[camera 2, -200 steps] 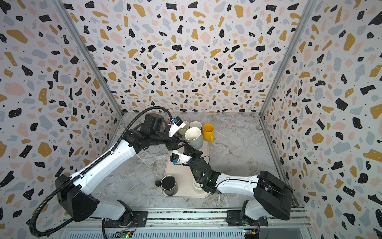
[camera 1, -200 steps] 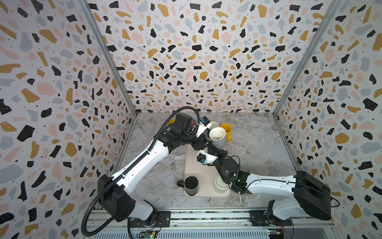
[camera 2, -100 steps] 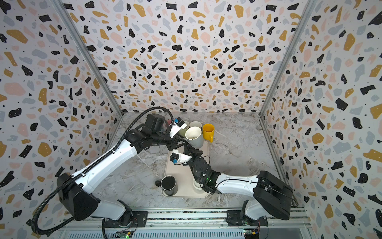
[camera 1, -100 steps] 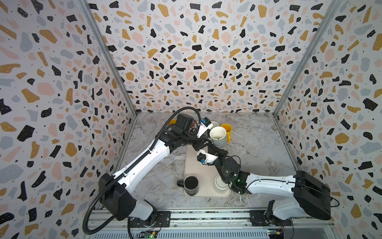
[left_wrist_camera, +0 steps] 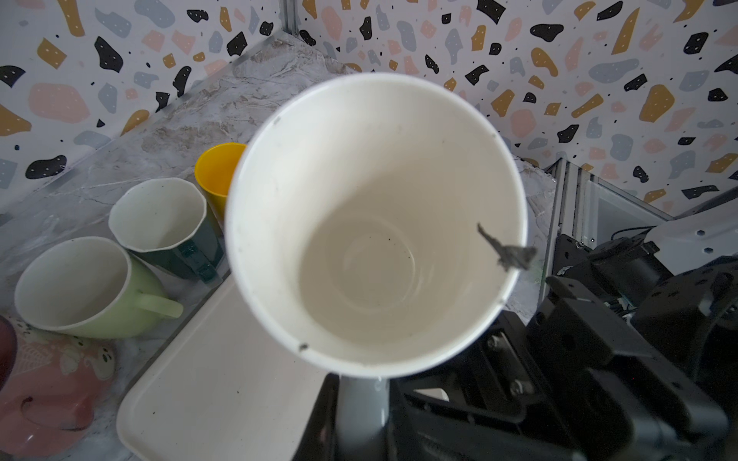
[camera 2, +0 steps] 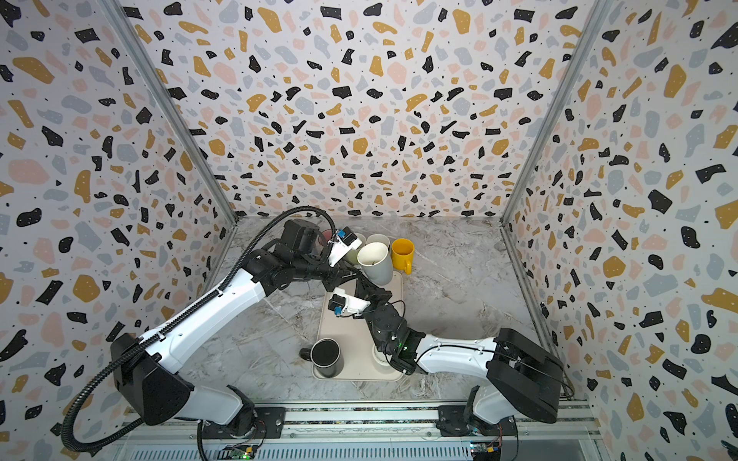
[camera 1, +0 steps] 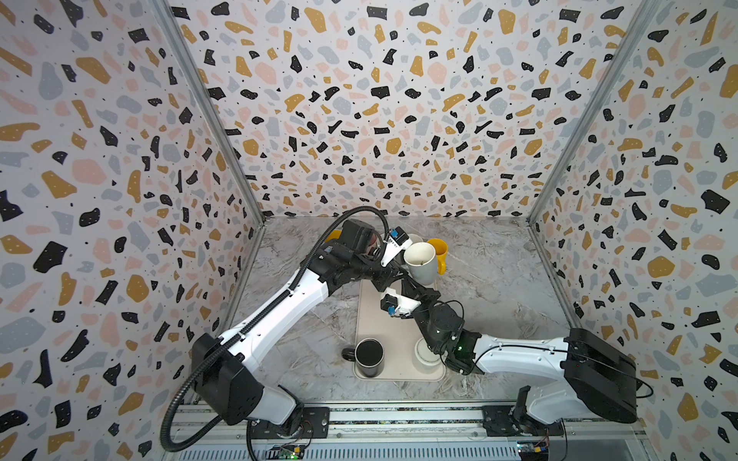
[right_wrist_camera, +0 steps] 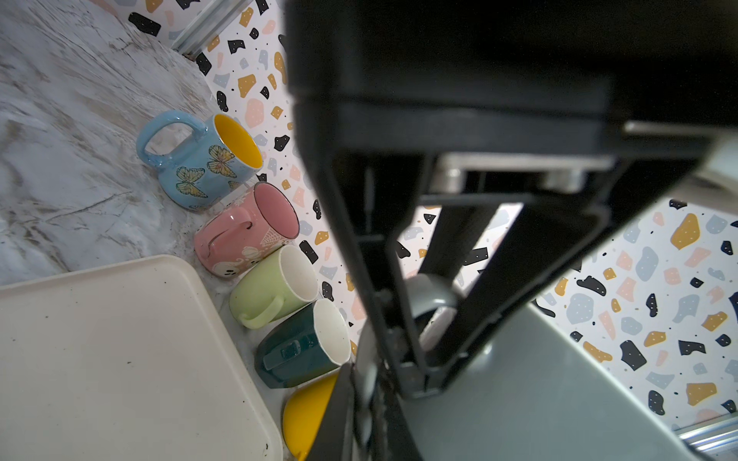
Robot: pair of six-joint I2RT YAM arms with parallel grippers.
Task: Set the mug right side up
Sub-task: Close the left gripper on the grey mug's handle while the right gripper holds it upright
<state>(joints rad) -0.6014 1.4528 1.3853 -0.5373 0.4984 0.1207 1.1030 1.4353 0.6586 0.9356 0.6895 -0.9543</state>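
The grey mug [camera 1: 421, 265] was held in the air over the far end of the tray [camera 1: 383, 327]. In both top views its white-lined mouth was turned upward and tipped a little toward the cameras. Its handle [right_wrist_camera: 433, 299] lay on the side facing the two arms that met beneath it. The left pincer [right_wrist_camera: 419, 371] was seen pinching that handle, its two black fingers narrowed to a wedge around the grey loop. The right pincer [camera 1: 415, 289] was raised to the same handle. It was pinching too, its tips nearly shut. A small grey scrap [left_wrist_camera: 507, 255] was stuck to the mug's rim.

On the near end of the tray a black mug [camera 1: 369, 357] was stood mouth up. Beside it, a white cup [camera 1: 425, 355] was partly covered by the right arm. Behind the tray, on the table [camera 1: 499, 287], a row was formed by a yellow mug [camera 1: 438, 249], a dark green mug [right_wrist_camera: 303, 347], a light green mug [right_wrist_camera: 271, 287], a pink mug [right_wrist_camera: 243, 231] and a blue mug [right_wrist_camera: 199, 159].
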